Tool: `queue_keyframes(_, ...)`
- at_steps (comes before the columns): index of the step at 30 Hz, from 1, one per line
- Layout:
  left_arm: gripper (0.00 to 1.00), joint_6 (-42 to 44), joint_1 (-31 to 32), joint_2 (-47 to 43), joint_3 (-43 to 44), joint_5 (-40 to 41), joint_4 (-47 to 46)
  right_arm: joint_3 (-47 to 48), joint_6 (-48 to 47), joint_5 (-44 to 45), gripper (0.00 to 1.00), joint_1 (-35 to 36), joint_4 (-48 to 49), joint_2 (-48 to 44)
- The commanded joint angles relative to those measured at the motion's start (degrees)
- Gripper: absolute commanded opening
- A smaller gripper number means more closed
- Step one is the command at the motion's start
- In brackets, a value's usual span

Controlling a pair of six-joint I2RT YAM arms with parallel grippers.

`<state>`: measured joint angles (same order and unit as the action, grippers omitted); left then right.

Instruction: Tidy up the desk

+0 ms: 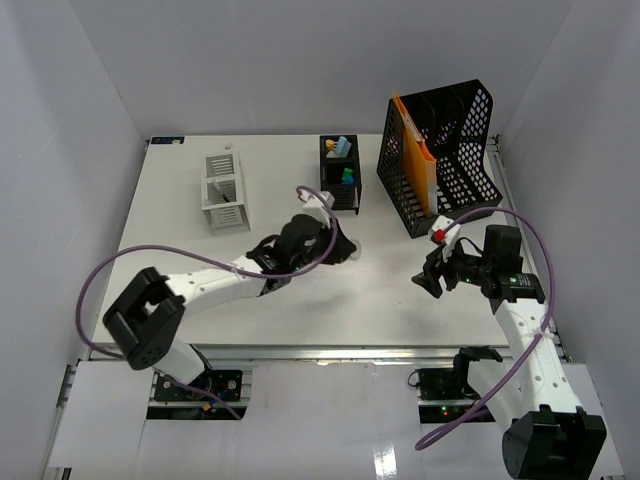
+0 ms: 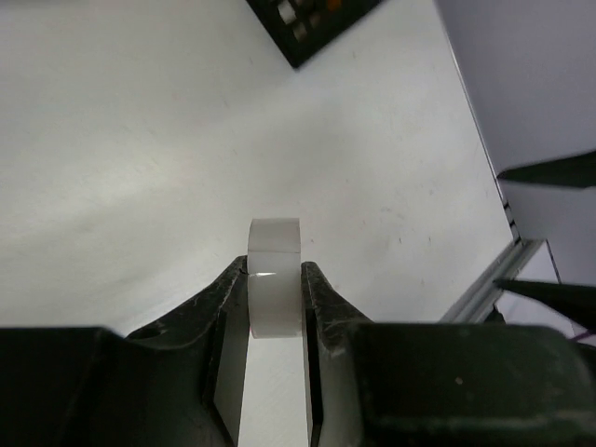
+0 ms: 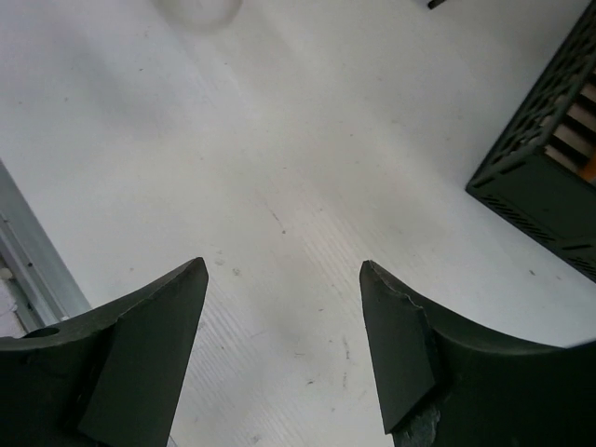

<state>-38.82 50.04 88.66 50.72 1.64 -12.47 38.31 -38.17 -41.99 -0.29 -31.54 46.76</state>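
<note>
- The worktop is a flat, smooth white rectangle. Its long axis runs left to right, and a metal rail lines the near edge by the arm bases.
- The left fingers pinch a translucent white piece above the worktop.
- The right fingers are spread over bare surface, near a black mesh file rack.

The desk under me is white and matt, smooth but with small dark specks and fine scratches. Its rail looks like brushed metal. The translucent piece between my left fingers is frosted, smooth plastic. My fingers are black and matt.
</note>
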Motion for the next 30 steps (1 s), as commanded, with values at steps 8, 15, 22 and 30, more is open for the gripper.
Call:
queue_keyframes(8,0.0,16.0,-31.5,-10.5,9.7,-2.9,15.1,-1.2,-2.5,-9.0,0.73,0.2,0.7,2.0)
queue_keyframes(15,0.0,17.8,-44.0,2.1,22.0,-6.6,14.7,-1.9,-2.7,-8.7,0.73,0.2,0.8,1.1)
queue_keyframes(22,0.0,19.5,-47.4,12.2,31.1,-4.9,14.4,-1.8,-3.0,-8.4,0.73,0.2,0.8,2.4)
queue_keyframes(30,0.0,20.7,-49.8,18.6,37.1,-5.0,15.1,-1.7,-3.0,-8.0,0.73,0.2,0.9,2.6)
